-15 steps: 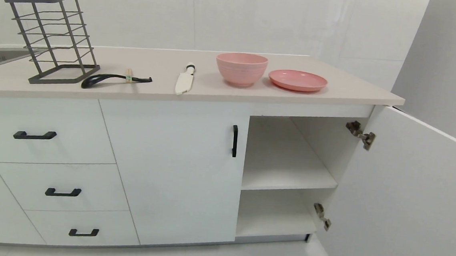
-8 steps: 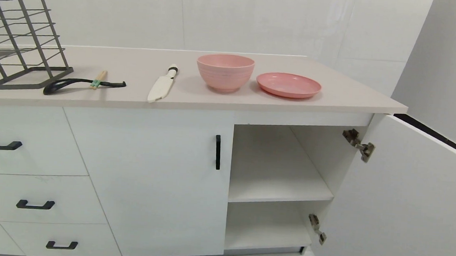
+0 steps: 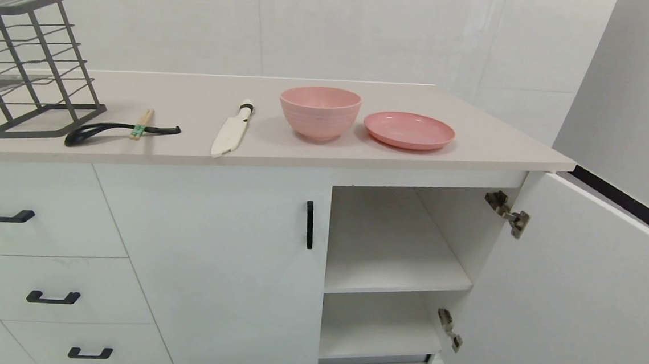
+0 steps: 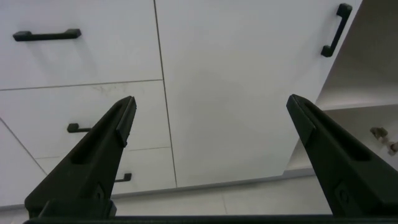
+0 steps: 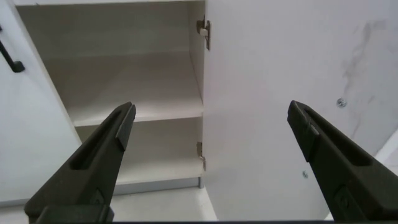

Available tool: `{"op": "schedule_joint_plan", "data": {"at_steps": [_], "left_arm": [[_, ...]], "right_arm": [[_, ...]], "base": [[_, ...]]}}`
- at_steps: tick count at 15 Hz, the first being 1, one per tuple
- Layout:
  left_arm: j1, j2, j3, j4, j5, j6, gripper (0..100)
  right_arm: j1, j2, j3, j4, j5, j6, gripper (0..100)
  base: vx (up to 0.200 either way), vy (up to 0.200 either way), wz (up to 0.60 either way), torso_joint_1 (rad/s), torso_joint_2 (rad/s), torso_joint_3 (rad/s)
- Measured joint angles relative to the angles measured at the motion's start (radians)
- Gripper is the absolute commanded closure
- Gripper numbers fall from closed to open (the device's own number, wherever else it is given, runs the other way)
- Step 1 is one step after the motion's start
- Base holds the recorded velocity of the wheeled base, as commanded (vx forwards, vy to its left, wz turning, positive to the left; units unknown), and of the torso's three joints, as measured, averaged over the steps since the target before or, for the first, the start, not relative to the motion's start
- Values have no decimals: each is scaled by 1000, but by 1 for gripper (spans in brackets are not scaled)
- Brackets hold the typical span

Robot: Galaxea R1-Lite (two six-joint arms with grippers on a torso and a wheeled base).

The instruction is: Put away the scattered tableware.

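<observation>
— White cupboard fronts ahead; what has changed?
— Only the view, because the camera has shifted. The left gripper (image 4: 210, 102) and right gripper (image 5: 211, 107) hang low before the cupboard, both spread wide and holding nothing. Its right door (image 3: 568, 290) stands open.
— And the tableware?
— Unmoved on the counter (image 3: 492, 151): ladle (image 3: 105, 131), chopsticks (image 3: 141, 124) and knife (image 3: 231, 132) to the left, bowl (image 3: 319, 112) and plate (image 3: 408, 129) to the right. I judge nothing is put away yet.
— Any writing?
— None readable.
</observation>
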Motion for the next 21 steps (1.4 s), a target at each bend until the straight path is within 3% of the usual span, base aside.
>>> {"op": "schedule_joint_plan", "data": {"at_steps": [4, 6, 9, 21], "left_arm": [[1, 0, 0, -1, 1, -6, 0], [1, 0, 0, -2, 1, -5, 0], [1, 0, 0, -1, 1, -4, 0], [1, 0, 0, 0, 5, -7, 0]], "right_arm": [[0, 0, 0, -1, 0, 0, 0], [0, 0, 0, -2, 0, 1, 0], [0, 0, 0, -1, 0, 2, 0], [0, 0, 0, -1, 0, 1, 0]], "base": [[0, 0, 0, 96, -439, -340], [200, 0, 0, 100, -364, -269], [200, 0, 0, 33, -98, -77], [0, 0, 0, 20, -63, -41]]}}
